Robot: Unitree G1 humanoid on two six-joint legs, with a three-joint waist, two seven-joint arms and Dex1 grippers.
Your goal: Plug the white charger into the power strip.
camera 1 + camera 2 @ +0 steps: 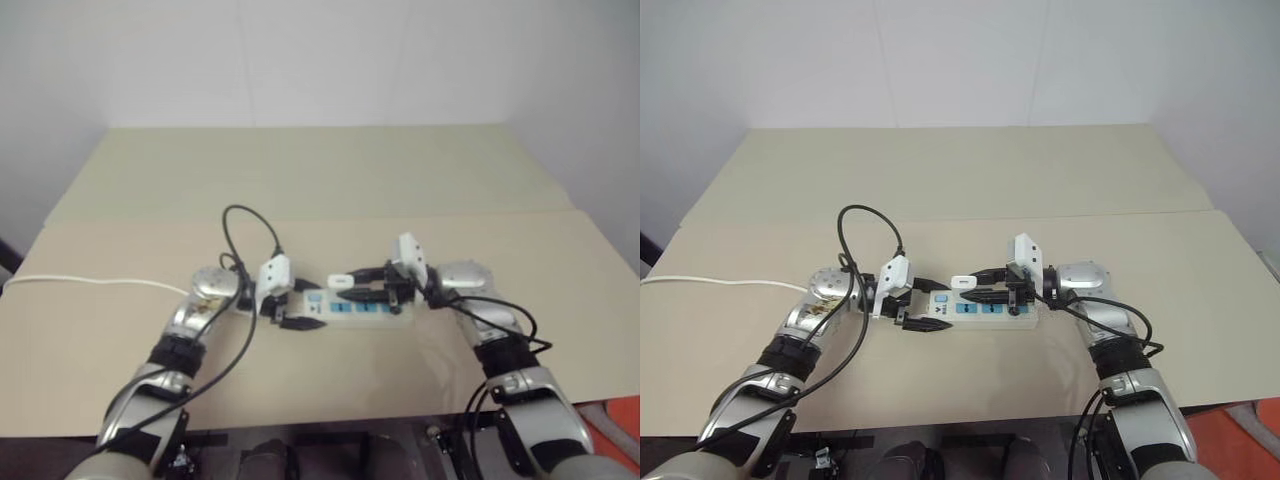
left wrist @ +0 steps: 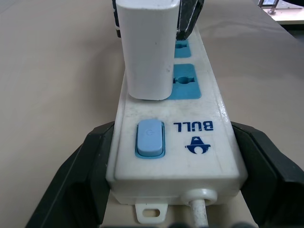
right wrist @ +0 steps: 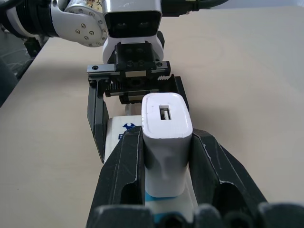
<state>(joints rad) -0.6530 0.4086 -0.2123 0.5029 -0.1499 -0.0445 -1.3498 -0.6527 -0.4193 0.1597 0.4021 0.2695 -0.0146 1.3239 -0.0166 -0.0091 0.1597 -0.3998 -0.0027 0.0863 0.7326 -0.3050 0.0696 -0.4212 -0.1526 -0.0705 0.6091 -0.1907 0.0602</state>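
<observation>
Fingers of our left gripper clamp the switch end of the power strip, one black finger pressed against each long side, so the strip sits squarely between them with its thin white cord coming out toward our wrist. We see the blue switch just past the fingertips, and beyond it the white charger held upright just above the strip near the socket nearest the switch, not yet plugged in. A free blue socket lies just beside the charger, farther along the bar.

Our right gripper comes in from the opposite end of the strip, pointing toward the left one. Its two fingers are closed on the charger's flat sides, the white block held between them with its slotted top face showing above the fingertips.

From the head, we see the strip lying crosswise on the beige table, both grippers facing each other along it, the charger between them. Farther left, the cord trails across the table to its edge.
</observation>
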